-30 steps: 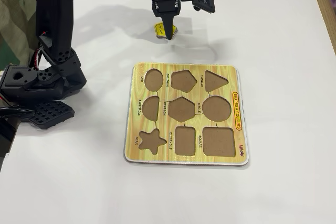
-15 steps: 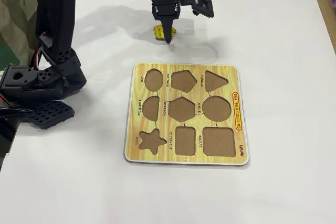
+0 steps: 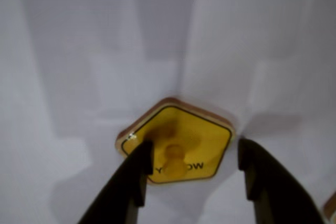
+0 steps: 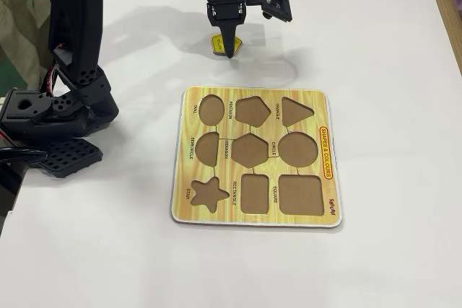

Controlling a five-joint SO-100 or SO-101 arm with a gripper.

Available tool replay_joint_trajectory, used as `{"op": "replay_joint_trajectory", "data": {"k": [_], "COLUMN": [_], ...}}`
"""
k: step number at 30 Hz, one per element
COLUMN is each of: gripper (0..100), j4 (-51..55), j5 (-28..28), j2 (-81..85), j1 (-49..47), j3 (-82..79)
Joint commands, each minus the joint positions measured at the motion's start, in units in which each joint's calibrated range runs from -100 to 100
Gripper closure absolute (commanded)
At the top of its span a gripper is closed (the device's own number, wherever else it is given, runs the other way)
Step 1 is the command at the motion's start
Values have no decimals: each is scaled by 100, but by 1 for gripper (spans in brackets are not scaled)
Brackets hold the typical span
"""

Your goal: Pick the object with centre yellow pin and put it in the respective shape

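Change: black two-finger gripper (image 3: 191, 169) has edged slightly toward 6 o'clock.
Jaws: apart, straddling flat yellow pentagon piece (image 3: 178, 142), aligning on its knob.
Location: white desk (image 4: 375, 41), 12 o'clock of brown pentagon cutout (image 4: 252, 111).

room around the piece

bare white table (image 4: 375, 48) lies open on every side of the yellow pentagon piece (image 3: 178, 142). the puzzle board (image 4: 254, 210) sits well apart from it. only the arm's black base (image 4: 54, 117), left in the fixed view, blocks passage.
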State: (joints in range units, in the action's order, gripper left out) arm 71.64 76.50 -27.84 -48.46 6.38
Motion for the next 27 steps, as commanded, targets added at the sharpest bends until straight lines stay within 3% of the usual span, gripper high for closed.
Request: {"op": "replay_joint_trajectory", "data": {"k": [1, 20, 24, 27], "gripper": [81, 82, 93, 95], "j4": [140, 321, 321, 321], "j5": [-19, -19, -19, -19], "j2": [114, 72, 55, 55], "j1": [12, 60, 51, 51], "j3": [45, 63, 63, 63]}}
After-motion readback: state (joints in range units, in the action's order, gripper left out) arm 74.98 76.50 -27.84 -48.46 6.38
